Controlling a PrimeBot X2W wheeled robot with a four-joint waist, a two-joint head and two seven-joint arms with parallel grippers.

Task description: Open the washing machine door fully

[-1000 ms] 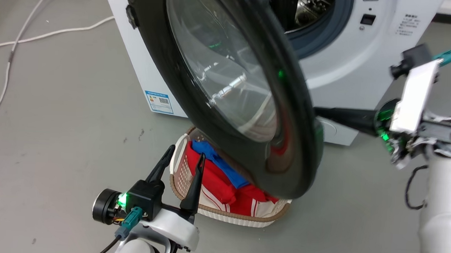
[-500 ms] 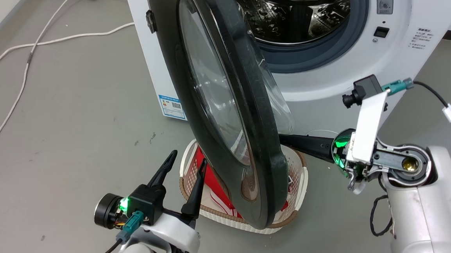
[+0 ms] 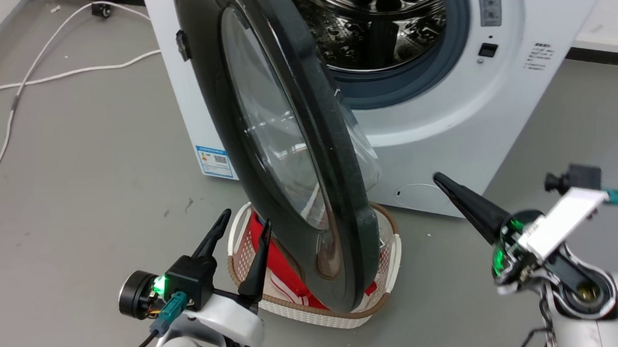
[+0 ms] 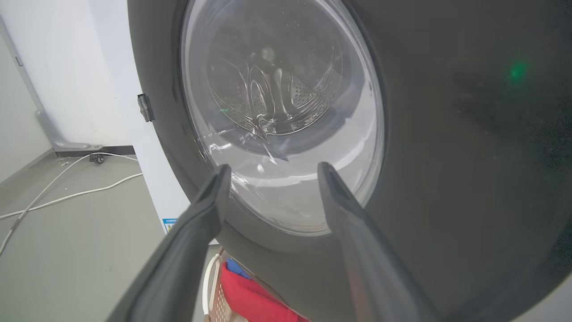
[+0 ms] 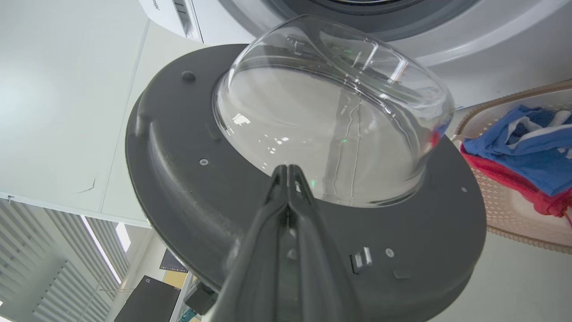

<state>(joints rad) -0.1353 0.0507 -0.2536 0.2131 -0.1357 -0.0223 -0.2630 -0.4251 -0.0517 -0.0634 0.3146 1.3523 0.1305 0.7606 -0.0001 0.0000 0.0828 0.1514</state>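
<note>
**Door out roughly square to the washer, push over**

The right gripper (image 5: 286, 171) has its fingers pressed flat together and holds nothing. Its tip points at the inner face of the door (image 3: 284, 140), just below the glass bowl. Whether it touches I cannot tell from the wrist view; in the head view it stands apart from the door, in front of the lower part of the washer (image 3: 441, 112).

The left gripper (image 3: 246, 218) is spread wide, with nothing between its fingers. It sits on the door's outer side, aimed at the glass, near the basket (image 3: 393, 254).

The door hangs from its hinge on the washer's left edge and stands almost edge-on to the head camera. The drum (image 3: 372, 22) is partly uncovered. The basket of clothes (image 3: 281, 279) rests on the floor (image 3: 72, 191) at the washer's front, directly under the door's lower rim.

As I judge it, the unlatching and the swing are done. The right gripper is drawing away to the right, and the door stays where it is.
</note>
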